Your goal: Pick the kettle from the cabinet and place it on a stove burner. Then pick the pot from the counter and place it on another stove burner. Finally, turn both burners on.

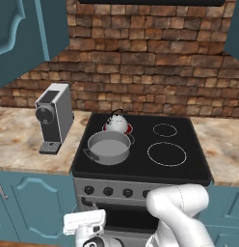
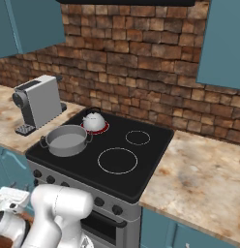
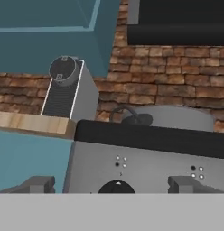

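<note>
Brick-backed kitchen wall; teal wall cabinet [image 1: 25,34] above, beige-and-brown marbled counter [image 1: 20,140] on both sides of a black glass cooktop [image 1: 140,166].

Item 1, kettle [image 1: 116,123]: small silvery dome with black arched handle, standing on the rear-left burner, whose ring glows red around its base [image 2: 105,128]. Judged: this burner is already on.

Item 2, pot [image 1: 109,147]: shallow grey, 2 loop handles, no lid, set on the front-left burner just in front of the kettle. No glow can be made out around it.

Item 3, 2 remaining white rings [image 1: 166,153], right half of the cooktop: bare.

Item 4, grey coffee machine [image 1: 54,116]: on the counter left of the stove, not part of the task.

Item 5, gripper [image 3: 111,184]: low, facing the stove's silver front panel. Fingers [image 3: 39,184] stand spread wide apart, holding nothing, with 1 black knob [image 3: 116,187] between them, not yet touched.

Step in hand, judged: both placements done; switching on is under way, 1 burner left. Next move calls for easing forward until the fingers flank the knob, closing, then rotating. By the dots above it, this knob governs the pot's burner.
</note>
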